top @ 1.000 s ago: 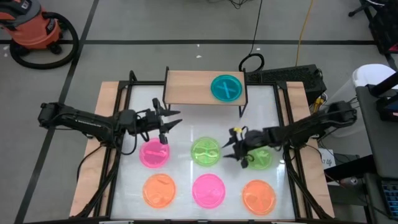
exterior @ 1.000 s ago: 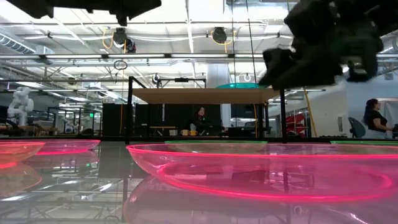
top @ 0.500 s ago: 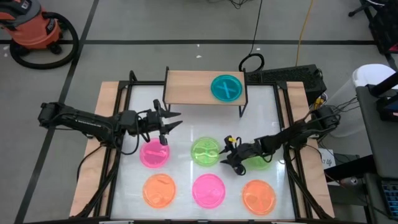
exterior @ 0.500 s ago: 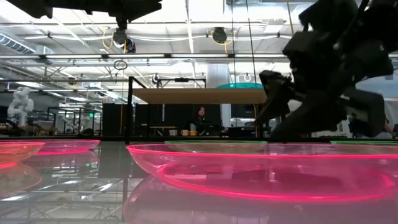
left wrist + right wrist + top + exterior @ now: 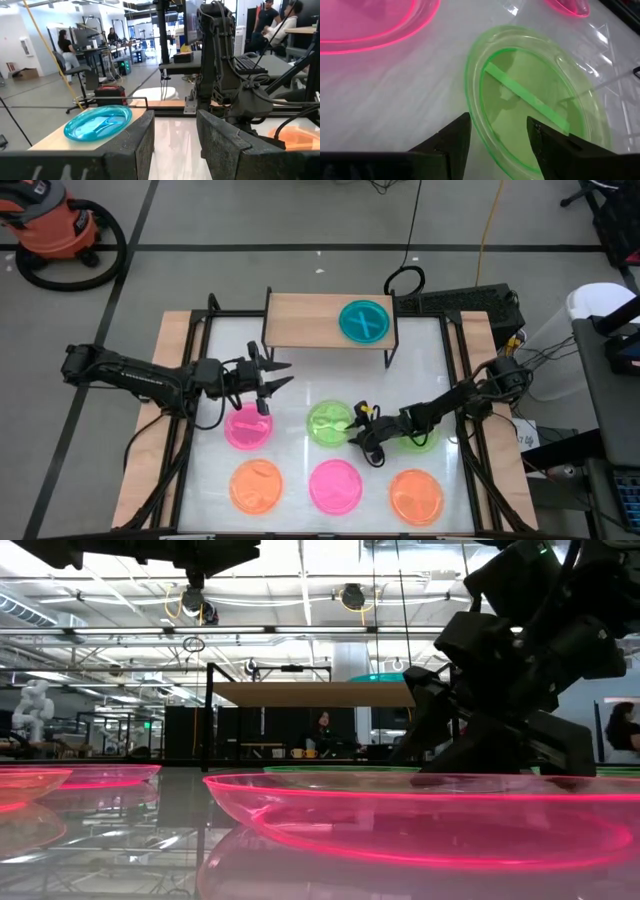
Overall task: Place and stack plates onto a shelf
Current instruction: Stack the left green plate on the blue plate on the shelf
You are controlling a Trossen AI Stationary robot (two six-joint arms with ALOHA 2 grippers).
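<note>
The shelf (image 5: 320, 320) stands at the table's far edge with a blue plate (image 5: 363, 320) on its right end. On the white table lie two pink plates (image 5: 247, 426) (image 5: 335, 485), two orange plates (image 5: 255, 486) (image 5: 415, 496) and two green plates (image 5: 330, 423) (image 5: 420, 438). My right gripper (image 5: 358, 432) is open and low at the right rim of the middle green plate (image 5: 535, 100). One finger (image 5: 452, 137) stands outside that rim, the other (image 5: 542, 137) over the plate's inside. My left gripper (image 5: 275, 373) is open and hovers above the table beyond the left pink plate.
The right arm lies over the second green plate. The shelf's left and middle parts (image 5: 60, 142) are bare wood. A wooden frame (image 5: 170, 380) borders the table. In the low view the near pink plate (image 5: 420, 810) fills the foreground. People (image 5: 67, 47) are in the room behind.
My right gripper has moved toward the table's left and down, from beside the right green plate to the right rim of the middle green plate. It has stayed open. No plate has shifted.
</note>
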